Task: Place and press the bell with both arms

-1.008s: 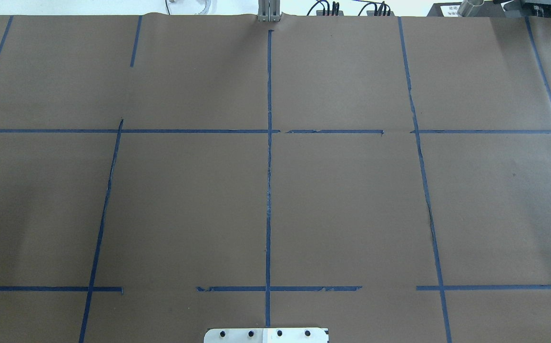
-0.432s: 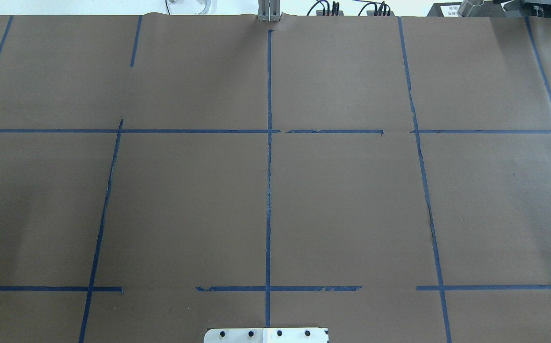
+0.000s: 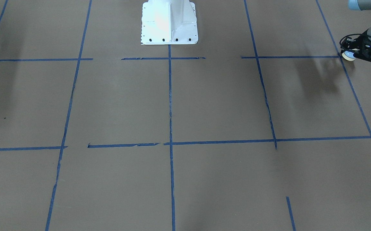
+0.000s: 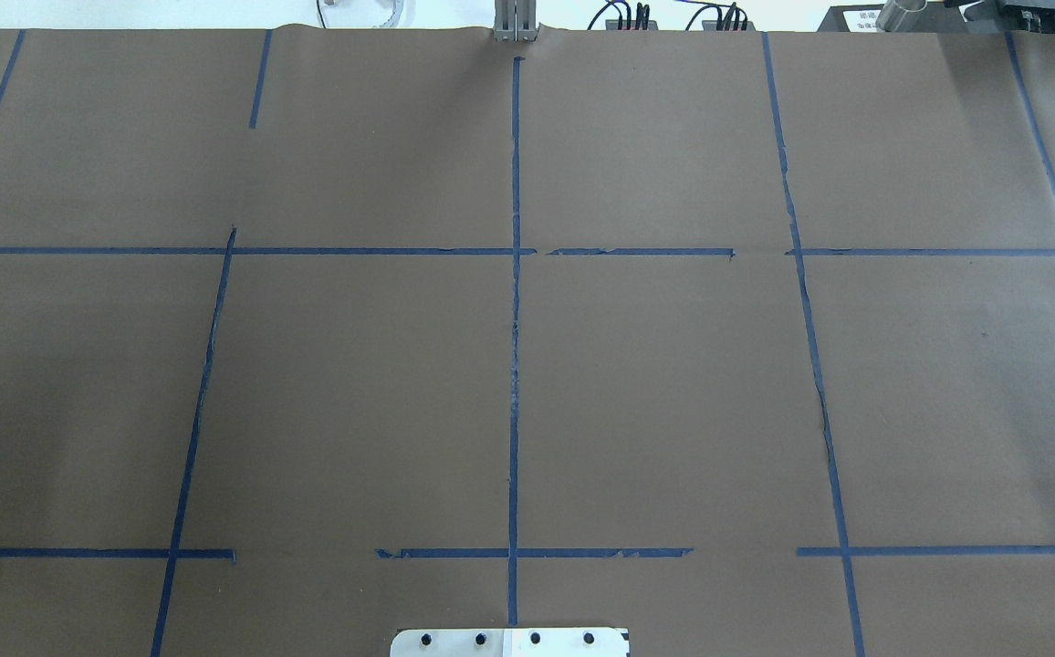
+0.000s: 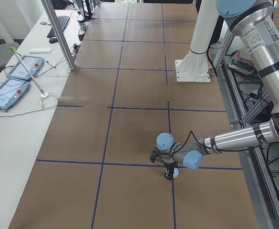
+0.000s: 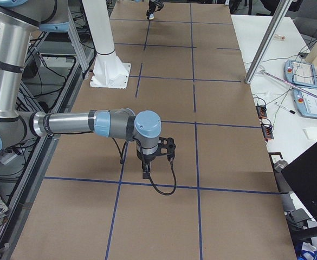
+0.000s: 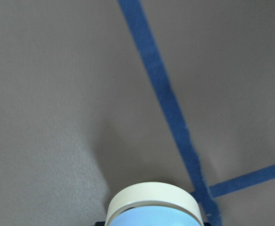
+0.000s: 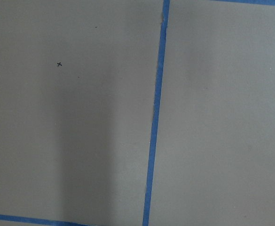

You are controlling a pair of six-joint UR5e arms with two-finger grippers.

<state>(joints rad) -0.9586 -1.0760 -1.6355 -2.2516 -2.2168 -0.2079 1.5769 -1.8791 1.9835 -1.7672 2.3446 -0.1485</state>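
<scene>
The left gripper (image 3: 352, 54) grips the bell (image 3: 348, 56) low over the brown table (image 3: 204, 102), beside a tape crossing (image 7: 200, 192). The right gripper (image 6: 146, 172) points down; its jaws are wide open.

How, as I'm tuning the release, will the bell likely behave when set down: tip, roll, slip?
Probably stiff: the bell shows a hard-looking dome and cream ring. Its wide ring base suggests it will sit without tipping or rolling. The smooth dome may slip in the left tool.
</scene>
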